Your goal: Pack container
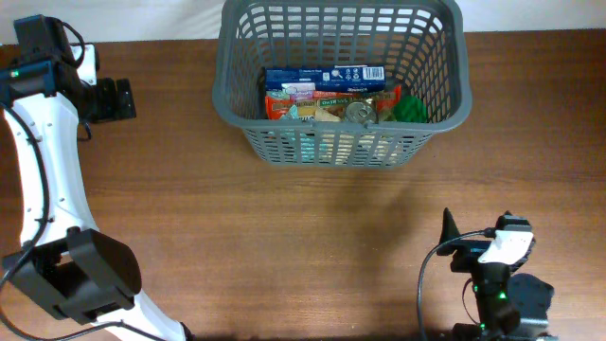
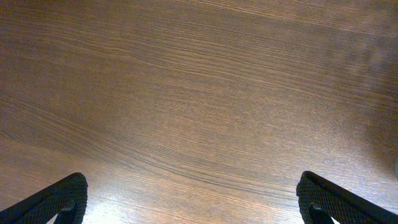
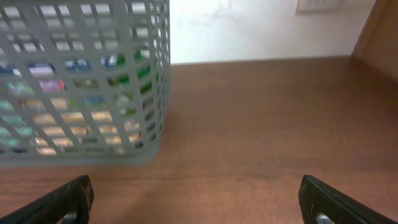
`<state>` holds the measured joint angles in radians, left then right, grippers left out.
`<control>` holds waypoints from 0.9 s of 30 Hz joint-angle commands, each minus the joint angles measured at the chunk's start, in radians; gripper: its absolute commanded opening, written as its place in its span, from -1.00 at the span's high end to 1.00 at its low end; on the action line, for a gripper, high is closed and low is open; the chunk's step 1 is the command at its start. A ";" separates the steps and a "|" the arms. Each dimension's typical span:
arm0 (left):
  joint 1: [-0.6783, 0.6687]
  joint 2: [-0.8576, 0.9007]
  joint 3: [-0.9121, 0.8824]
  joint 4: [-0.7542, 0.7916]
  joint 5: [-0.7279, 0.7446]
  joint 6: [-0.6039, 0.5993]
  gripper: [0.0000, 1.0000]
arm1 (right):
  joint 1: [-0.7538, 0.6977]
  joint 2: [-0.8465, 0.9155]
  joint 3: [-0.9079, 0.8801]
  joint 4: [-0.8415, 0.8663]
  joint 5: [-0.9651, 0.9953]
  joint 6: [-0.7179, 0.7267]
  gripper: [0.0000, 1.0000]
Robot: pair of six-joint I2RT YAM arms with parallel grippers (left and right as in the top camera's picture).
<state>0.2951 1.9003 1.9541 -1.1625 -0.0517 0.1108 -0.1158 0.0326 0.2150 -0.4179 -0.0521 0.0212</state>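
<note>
The container is a large grey lattice basket at the back middle of the table. It holds several packaged goods: a blue box, red and tan packets, a round tin and something green. The basket's lattice wall also shows at the upper left of the right wrist view. My left gripper is open and empty at the far left, over bare wood. My right gripper is open and empty near the front right, well short of the basket.
The brown wooden table spans the view. A white wall stands behind the table's far edge. A wooden panel shows at the far right of the right wrist view.
</note>
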 commanded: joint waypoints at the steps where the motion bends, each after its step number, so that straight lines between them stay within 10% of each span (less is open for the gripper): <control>1: 0.002 0.002 -0.003 -0.001 0.011 -0.009 -0.99 | 0.005 -0.029 -0.045 0.012 0.000 -0.005 -0.97; 27: 0.002 0.002 -0.003 -0.001 0.011 -0.009 -0.99 | 0.005 -0.029 -0.099 0.029 0.001 -0.005 -0.98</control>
<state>0.2951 1.9003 1.9541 -1.1625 -0.0517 0.1108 -0.1158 0.0154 0.1268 -0.3916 -0.0517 0.0212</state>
